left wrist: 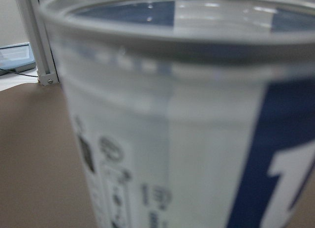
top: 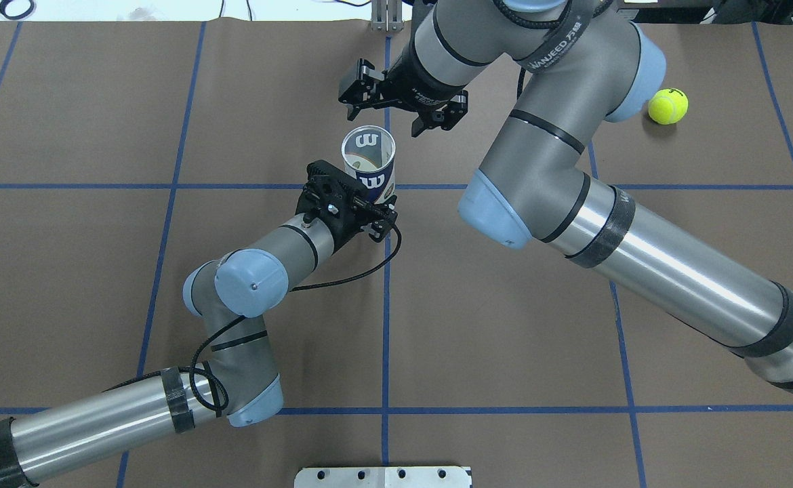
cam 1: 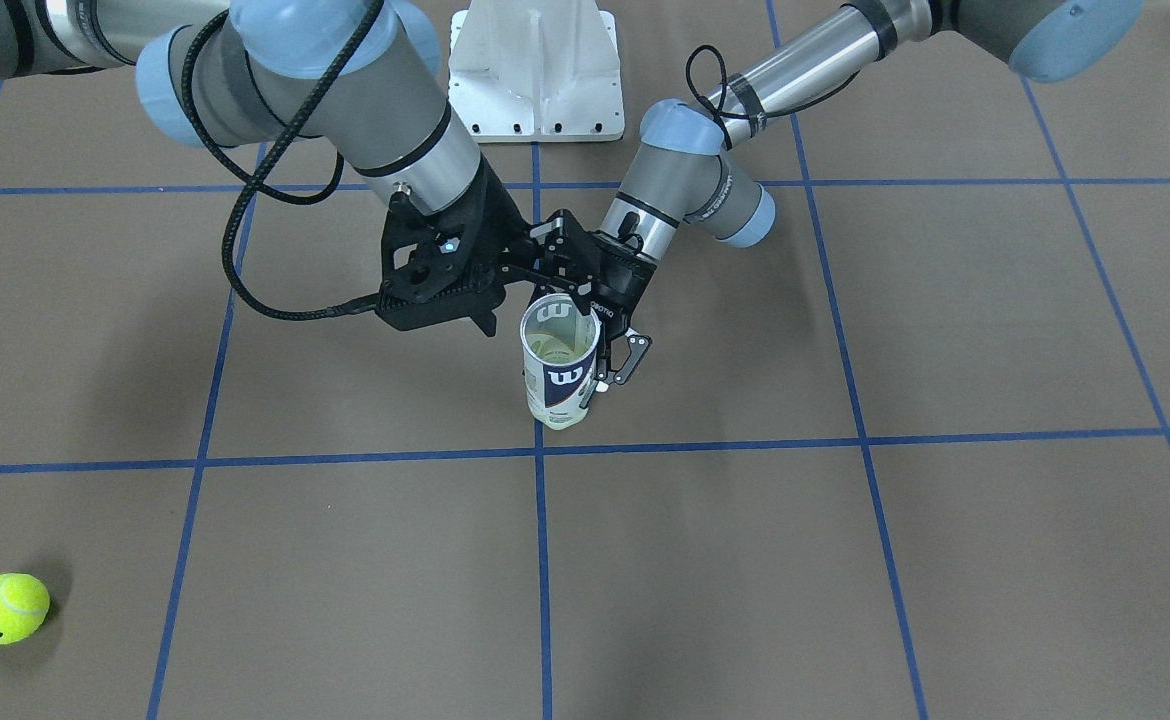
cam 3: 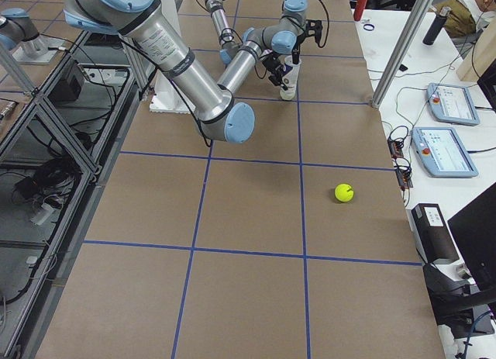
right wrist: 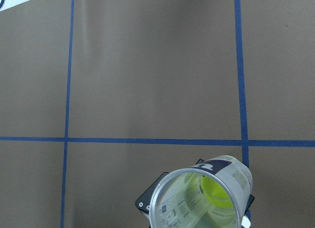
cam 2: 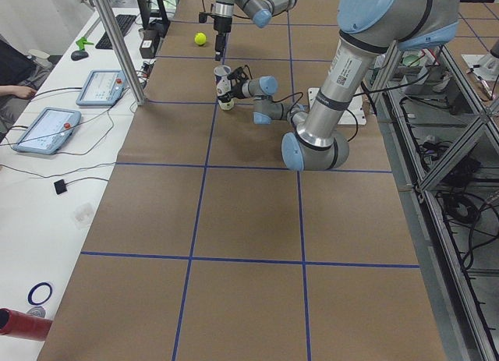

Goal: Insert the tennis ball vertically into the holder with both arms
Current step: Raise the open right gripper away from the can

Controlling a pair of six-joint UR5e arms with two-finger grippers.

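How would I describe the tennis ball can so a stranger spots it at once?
On the brown table with blue grid lines, look where the left tool and right tool converge. The holder stands upright there, mouth open. It alone is a clear tube with a navy W label.

left wrist: holder [left wrist: 167, 139] blurred, edge-cropped; right wrist: holder rim cut off

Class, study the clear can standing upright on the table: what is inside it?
Through the holder's open mouth, the right wrist view shows one yellow tennis ball lying deep inside. The ball itself and the printed label cover whatever may lie beneath it.
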